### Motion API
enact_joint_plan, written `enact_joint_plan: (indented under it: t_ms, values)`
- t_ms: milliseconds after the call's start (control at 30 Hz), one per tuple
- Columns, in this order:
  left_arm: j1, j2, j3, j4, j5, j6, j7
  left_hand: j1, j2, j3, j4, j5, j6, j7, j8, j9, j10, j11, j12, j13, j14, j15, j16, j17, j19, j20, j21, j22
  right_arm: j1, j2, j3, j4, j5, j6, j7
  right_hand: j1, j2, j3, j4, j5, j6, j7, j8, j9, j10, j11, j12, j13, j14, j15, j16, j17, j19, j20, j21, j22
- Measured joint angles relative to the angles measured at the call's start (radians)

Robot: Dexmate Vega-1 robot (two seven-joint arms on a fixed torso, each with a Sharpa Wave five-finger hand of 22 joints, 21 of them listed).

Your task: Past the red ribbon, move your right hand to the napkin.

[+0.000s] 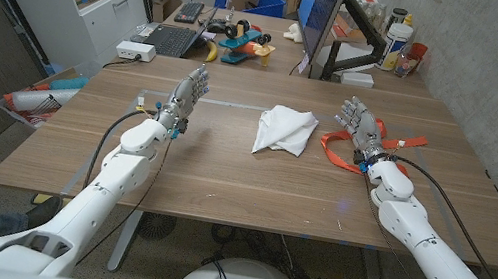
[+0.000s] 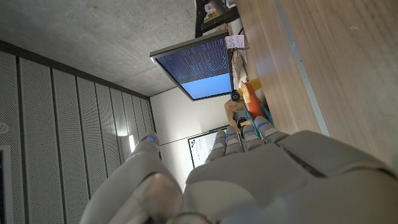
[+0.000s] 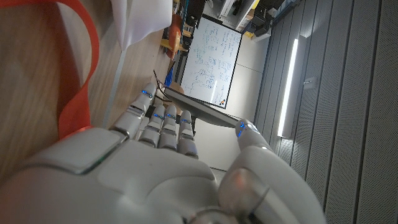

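A crumpled white napkin (image 1: 284,128) lies near the middle of the wooden table (image 1: 222,181). To its right a red ribbon (image 1: 339,147) loops on the table, one tail reaching out to the right. My right hand (image 1: 359,126) stands over the ribbon with its fingers apart and pointing away, holding nothing, a short gap right of the napkin. In the right wrist view the ribbon (image 3: 78,81) and a napkin corner (image 3: 140,18) show beyond my right hand (image 3: 155,168). My left hand (image 1: 188,94) stands upright at the table's left, fingers apart, holding nothing, also seen close up as my left hand (image 2: 249,180).
A laptop (image 1: 166,40), a white box (image 1: 134,50), a banana and toys lie on a second table behind. A monitor (image 1: 319,14) stands at the back right. A small white connector hangs on the left hand's wiring.
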Motion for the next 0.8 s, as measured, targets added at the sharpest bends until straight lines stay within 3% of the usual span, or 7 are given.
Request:
enact_joint_plan:
  t_ms: [400, 800]
  values:
    - [-0.004, -0.043, -0.055, -0.005, 0.053, 0.024, -0.038, 0.005, 0.005, 0.003, -0.003, 0.000, 0.000, 0.000, 0.000, 0.000, 0.000, 0.000, 0.004, -0.009, 0.000, 0.000, 0.004, 0.000, -0.002, 0.002, -0.004, 0.000, 0.005, 0.003, -0.014, -0.011, -0.045, 0.029, -0.014, 0.000, 0.000, -0.004, -0.004, 0.004, 0.005, -0.005, 0.000, -0.009, 0.005, -0.005, 0.000, -0.008, 0.002, -0.002, 0.003, -0.005, 0.000, 0.000, 0.000, 0.000]
    - [-0.007, -0.059, -0.072, -0.005, 0.078, 0.036, -0.059, 0.009, 0.009, 0.003, -0.003, 0.000, 0.000, 0.000, 0.000, 0.000, 0.000, 0.000, 0.004, -0.018, 0.000, 0.000, 0.004, 0.000, -0.006, 0.006, -0.014, 0.000, 0.013, -0.001, -0.037, -0.024, -0.106, 0.054, -0.048, 0.000, 0.000, -0.009, -0.008, 0.004, 0.018, -0.018, 0.008, -0.019, 0.030, -0.013, -0.004, -0.018, 0.020, -0.012, 0.006, -0.019, 0.006, -0.006, 0.000, 0.000]
